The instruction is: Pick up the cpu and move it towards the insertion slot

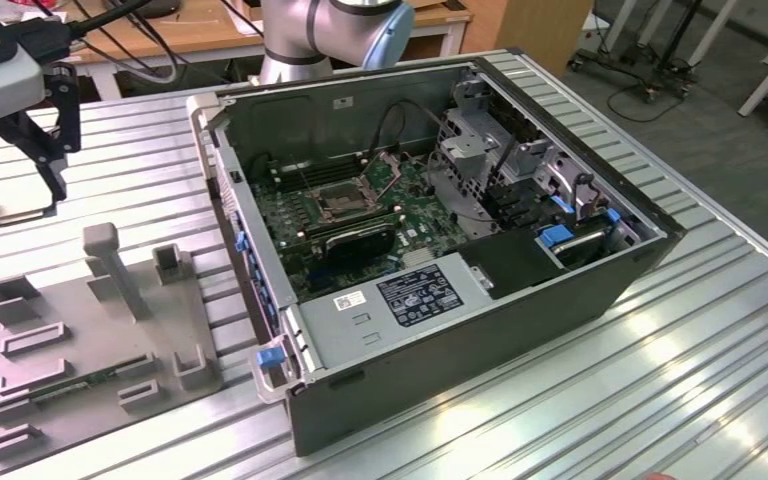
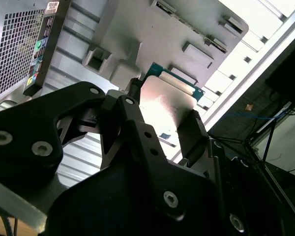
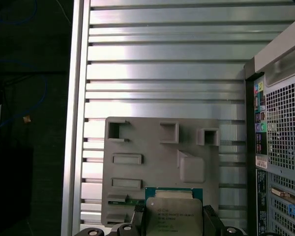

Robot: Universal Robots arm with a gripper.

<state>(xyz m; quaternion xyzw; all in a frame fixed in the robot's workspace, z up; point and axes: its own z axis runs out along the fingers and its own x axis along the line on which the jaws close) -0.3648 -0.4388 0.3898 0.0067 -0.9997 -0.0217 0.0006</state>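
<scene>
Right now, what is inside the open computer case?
A green circuit board with the silver-framed insertion slot, black cables, a metal drive cage and a grey labelled box. The box and cage cover whatever lies under them.

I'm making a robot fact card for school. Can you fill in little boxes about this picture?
gripper: shut on the cpu
cpu: held in the air, outside the computer case
insertion slot: inside the computer case, far from the cpu
grey tray: on the metal table, at the exterior view's left of the computer case
</scene>
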